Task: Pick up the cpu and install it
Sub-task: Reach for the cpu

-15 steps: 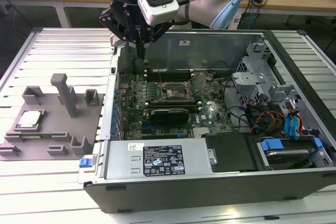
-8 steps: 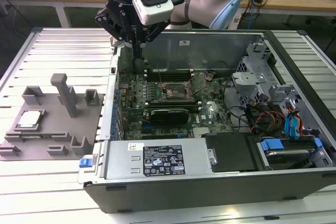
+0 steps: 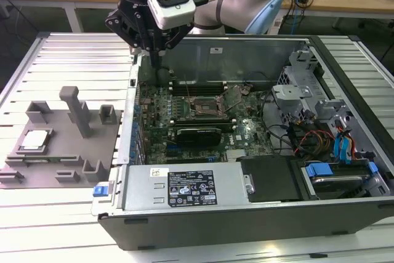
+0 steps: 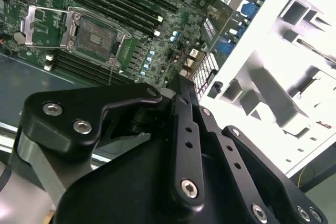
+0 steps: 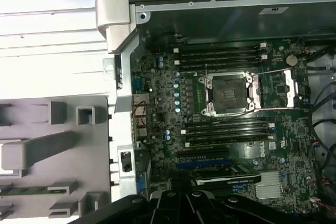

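The cpu (image 3: 34,140), a small pale square chip, lies flat in a recess at the exterior view's left end of a grey fixture plate (image 3: 68,167), outside the computer case. My gripper (image 3: 157,60) hangs shut and holding nothing above the case's rear corner nearest that plate, well away from the cpu. Its dark linkages show in both wrist views (image 4: 178,85) (image 5: 184,195). On the green motherboard (image 3: 160,121) the cpu socket (image 3: 206,106) (image 5: 229,94) (image 4: 94,34) stands bare, with its metal lid (image 5: 283,85) swung open beside it.
The open case's metal wall (image 3: 132,127) separates the fixture plate from the motherboard. A power supply box with a white label (image 3: 191,189) runs along the case's near side. A drive cage (image 3: 295,90) and cables (image 3: 320,140) crowd the exterior view's right. Posts (image 3: 77,112) rise from the fixture.
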You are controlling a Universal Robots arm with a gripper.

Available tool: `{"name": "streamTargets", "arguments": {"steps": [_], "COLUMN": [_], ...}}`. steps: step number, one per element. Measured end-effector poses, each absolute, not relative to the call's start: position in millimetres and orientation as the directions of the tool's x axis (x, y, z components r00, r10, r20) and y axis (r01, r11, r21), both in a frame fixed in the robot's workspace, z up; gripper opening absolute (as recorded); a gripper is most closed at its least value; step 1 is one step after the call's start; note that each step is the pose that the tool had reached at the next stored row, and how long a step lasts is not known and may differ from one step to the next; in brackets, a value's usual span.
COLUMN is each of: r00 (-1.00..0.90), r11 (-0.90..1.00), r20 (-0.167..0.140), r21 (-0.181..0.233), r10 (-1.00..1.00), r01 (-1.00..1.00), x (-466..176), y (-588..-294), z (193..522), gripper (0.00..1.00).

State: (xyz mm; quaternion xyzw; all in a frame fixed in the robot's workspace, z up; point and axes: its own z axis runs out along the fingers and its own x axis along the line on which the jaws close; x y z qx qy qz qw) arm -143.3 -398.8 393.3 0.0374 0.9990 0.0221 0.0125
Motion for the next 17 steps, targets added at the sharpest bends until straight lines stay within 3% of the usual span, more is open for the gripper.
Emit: {"name": "streamTargets", "arguments": {"steps": [17], "r00": [-0.997], "r11": [0.996], "r20": [-0.023], "r21": [0.045], "r10": [0.075], "r01": [0.074], "x": [-169.3], "y": [-398.9], "z": [393.3], "gripper": [0.11]}}
